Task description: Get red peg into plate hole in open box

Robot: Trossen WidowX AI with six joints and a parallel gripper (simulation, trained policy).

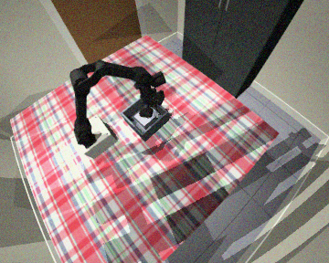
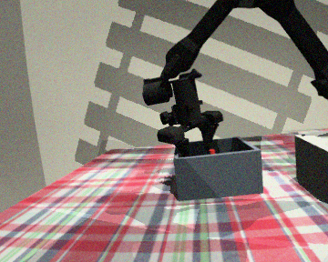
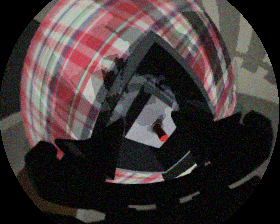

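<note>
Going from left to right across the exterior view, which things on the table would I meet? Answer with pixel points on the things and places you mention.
The open dark box (image 1: pixel 158 127) (image 2: pixel 219 176), then the pale-topped block (image 1: pixel 102 144) (image 2: pixel 314 170).

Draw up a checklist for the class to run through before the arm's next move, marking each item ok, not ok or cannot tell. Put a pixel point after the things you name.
1. Gripper (image 1: pixel 147 105) (image 2: pixel 196 146) (image 3: pixel 147 117) open, peg released: ok, the fingers stand wide apart.
2. Red peg (image 2: pixel 211 151) (image 3: pixel 161 132) inside the open box (image 1: pixel 146 136) (image 2: pixel 219 177) (image 3: pixel 131 62): ok, it shows within the walls.
3. Peg standing over the plate (image 3: pixel 142 131) at the bottom: ok in the wrist view.
4. Peg fully down in the hole: cannot tell; part of it shows above the plate, and its lower end is unclear.
5. Gripper clear of the box: not ok, a finger reaches down inside the walls.
6. Box resting on the tablecloth (image 1: pixel 126 201) (image 2: pixel 126 218) (image 3: pixel 65 75): ok.
</note>
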